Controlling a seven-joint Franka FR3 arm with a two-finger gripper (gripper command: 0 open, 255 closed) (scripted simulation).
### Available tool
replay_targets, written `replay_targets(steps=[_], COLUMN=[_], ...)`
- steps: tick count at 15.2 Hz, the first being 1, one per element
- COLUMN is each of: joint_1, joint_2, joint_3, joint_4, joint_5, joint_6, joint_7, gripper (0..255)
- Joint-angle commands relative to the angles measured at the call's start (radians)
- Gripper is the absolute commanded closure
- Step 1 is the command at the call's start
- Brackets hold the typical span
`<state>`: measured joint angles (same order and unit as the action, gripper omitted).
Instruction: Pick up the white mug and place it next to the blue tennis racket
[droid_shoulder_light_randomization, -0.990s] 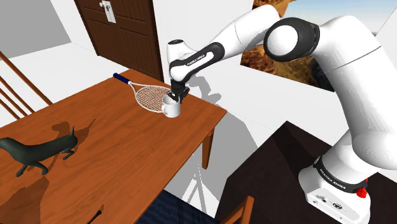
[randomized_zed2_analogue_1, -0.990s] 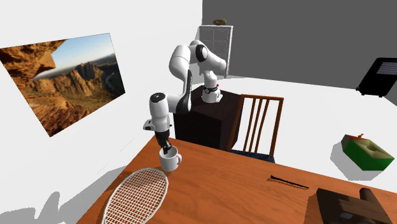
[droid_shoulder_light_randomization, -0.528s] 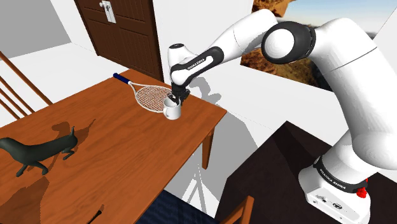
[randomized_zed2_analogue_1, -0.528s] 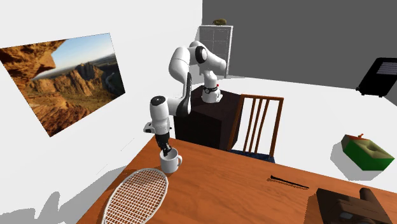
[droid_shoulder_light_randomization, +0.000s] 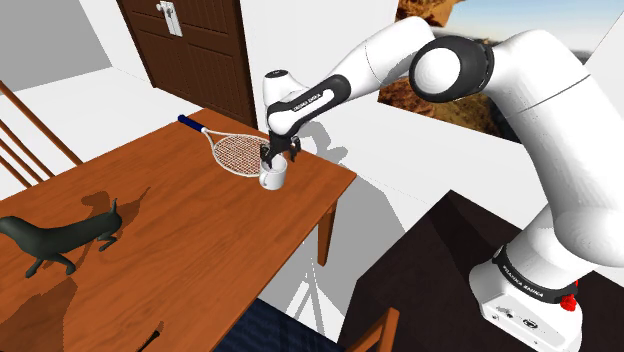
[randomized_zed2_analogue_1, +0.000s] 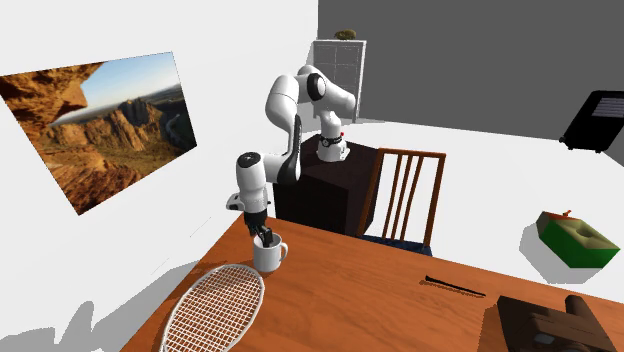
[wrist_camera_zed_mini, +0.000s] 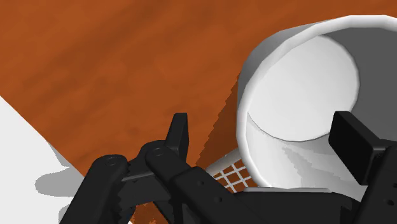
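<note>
- Mug (droid_shoulder_light_randomization: 272, 178) is seen upright on the table (droid_shoulder_light_randomization: 180, 230), near the far corner in the shoulder view.
- It stands just beside the round head of the racket (droid_shoulder_light_randomization: 238, 152). Whether the two touch cannot be told.
- The racket is laid flat, with a white frame and a blue grip pointed toward the door (droid_shoulder_light_randomization: 195, 50).
- In the second exterior view the mug (randomized_zed2_analogue_1: 268, 256) is placed just beyond the racket (randomized_zed2_analogue_1: 215, 305) head, with its handle turned to that view's right.
- Gripper (droid_shoulder_light_randomization: 272, 155) is held directly over the mug at rim level. The arm (droid_shoulder_light_randomization: 330, 85) is stretched in from the stand (droid_shoulder_light_randomization: 530, 290).
- In the wrist view the gripper (wrist_camera_zed_mini: 264, 127) is seen with its fingers spread apart.
  - One finger (wrist_camera_zed_mini: 178, 135) is set outside the mug (wrist_camera_zed_mini: 299, 95) wall, with bare table (wrist_camera_zed_mini: 114, 70) showing between them.
  - The other finger is seen against the mug's open mouth, and its contact cannot be judged.
  - The mug is not clamped.
- Racket strings (wrist_camera_zed_mini: 230, 172) are glimpsed beside the mug's base.
- A dark animal figure (droid_shoulder_light_randomization: 55, 240) is noted on the table's near end, well apart from the mug.
- A chair (randomized_zed2_analogue_1: 402, 195) is drawn up at the table's side near the stand.
- A canyon picture (randomized_zed2_analogue_1: 100, 125) is hung on the white wall.
- A green box (randomized_zed2_analogue_1: 575, 240) is set on the floor, well apart from the table.
</note>
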<state>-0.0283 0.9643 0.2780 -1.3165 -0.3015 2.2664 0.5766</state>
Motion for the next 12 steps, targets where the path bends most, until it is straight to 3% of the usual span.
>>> replay_targets(steps=[1, 5, 12], joint_1=[-0.002, -0.016, -0.016], joint_2=[-0.007, -0.097, -0.097], joint_3=[0.001, 0.019, 0.019], joint_4=[-0.012, -0.04, -0.04], joint_5=[0.0, 0.017, 0.017], joint_6=[0.005, -0.058, -0.058], joint_7=[0.001, -0.006, -0.006], gripper=[0, 0, 0])
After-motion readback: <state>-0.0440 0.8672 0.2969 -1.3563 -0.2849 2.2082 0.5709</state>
